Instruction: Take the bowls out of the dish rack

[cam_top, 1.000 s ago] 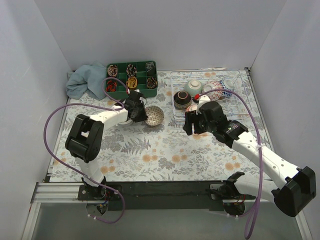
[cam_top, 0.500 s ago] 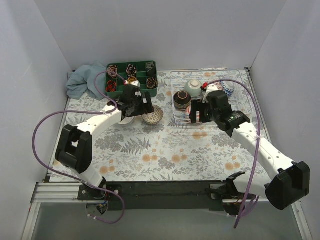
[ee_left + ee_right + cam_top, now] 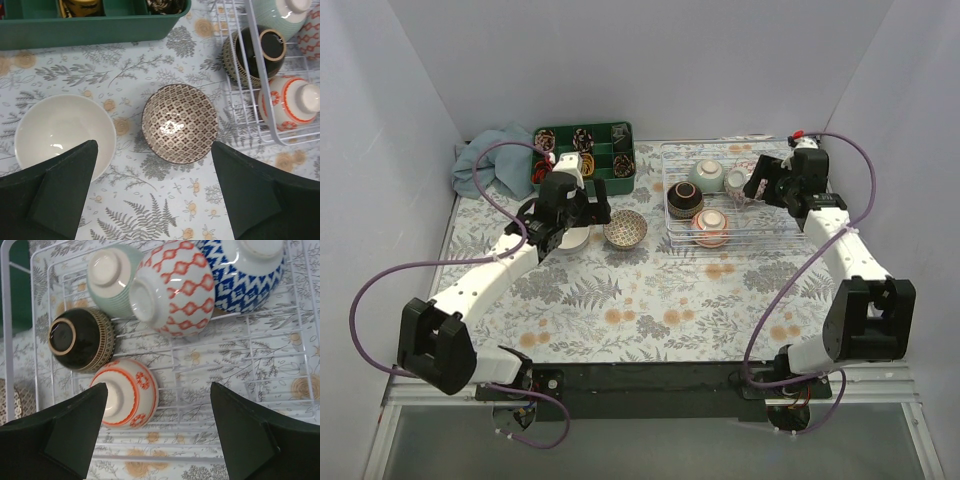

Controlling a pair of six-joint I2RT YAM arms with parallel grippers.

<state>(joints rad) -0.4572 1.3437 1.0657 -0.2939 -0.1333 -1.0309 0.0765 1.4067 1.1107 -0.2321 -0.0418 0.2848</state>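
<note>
Here, dish rack [image 3: 760,222]: far right part of the table [image 3: 650,300], holding five bowls.
Bowls in rack: pale green bowl [image 3: 112,272], red-diamond bowl [image 3: 175,285] and blue bowl [image 3: 250,270] along the far side; dark bowl [image 3: 82,339] and orange-ringed bowl [image 3: 127,392] nearer, all with feet toward the wrist camera.
Right gripper [image 3: 157,387]: above the rack, jaws spread wide, holding nothing.
Bowls on table: patterned bowl [image 3: 180,122] just left of the rack, white bowl [image 3: 62,135] beside it, both upright.
Left gripper [image 3: 153,147]: over those two, jaws wide apart, empty.
Behind them: green tray [image 3: 582,155], blue cloth [image 3: 485,165] to its left.
</note>
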